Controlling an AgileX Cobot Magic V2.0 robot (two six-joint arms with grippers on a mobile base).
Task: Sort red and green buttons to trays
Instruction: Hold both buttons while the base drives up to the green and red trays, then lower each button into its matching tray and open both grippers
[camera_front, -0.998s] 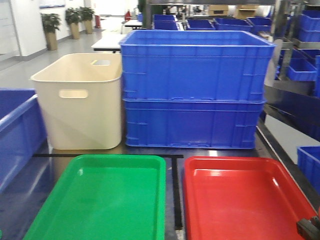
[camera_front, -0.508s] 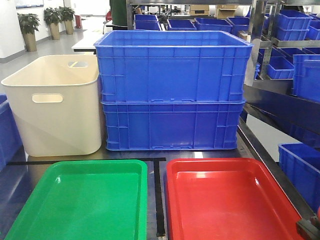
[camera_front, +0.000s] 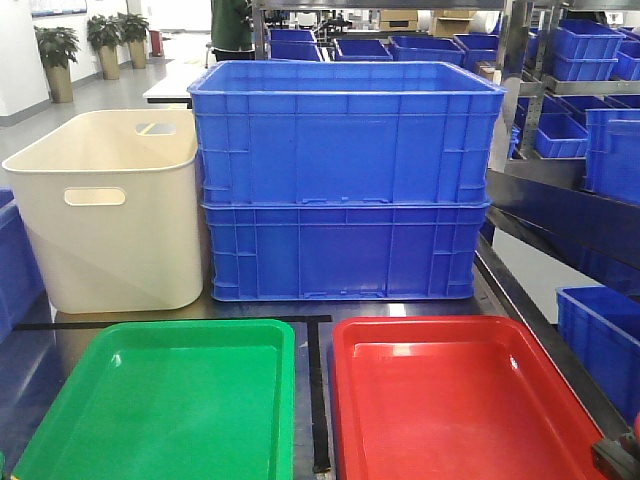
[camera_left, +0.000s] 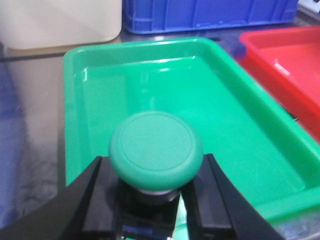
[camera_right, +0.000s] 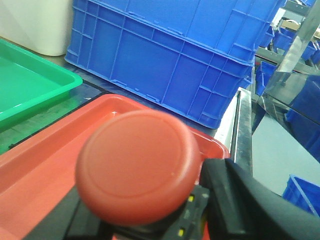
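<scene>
My left gripper (camera_left: 152, 172) is shut on the dark base of the green button (camera_left: 156, 149). It holds the button above the near end of the green tray (camera_left: 75, 100), whose floor is bare. My right gripper (camera_right: 145, 200) is shut on the red button (camera_right: 137, 165), over the near right part of the red tray (camera_right: 40, 160). In the front view the green tray (camera_front: 160, 400) lies on the left and the red tray (camera_front: 460, 400) on the right, side by side. Both buttons are almost out of that view.
Two stacked blue crates (camera_front: 345, 180) and a cream tub (camera_front: 110, 210) stand right behind the trays. A black tape line (camera_front: 318, 400) runs between the trays. A metal shelf with more blue crates (camera_front: 590, 150) borders the right side, and another blue crate (camera_front: 10, 270) sits at the left.
Between one second and half a second ago the front view shifted, so crates and trays sit further left in it. My left gripper has visibly moved since.
</scene>
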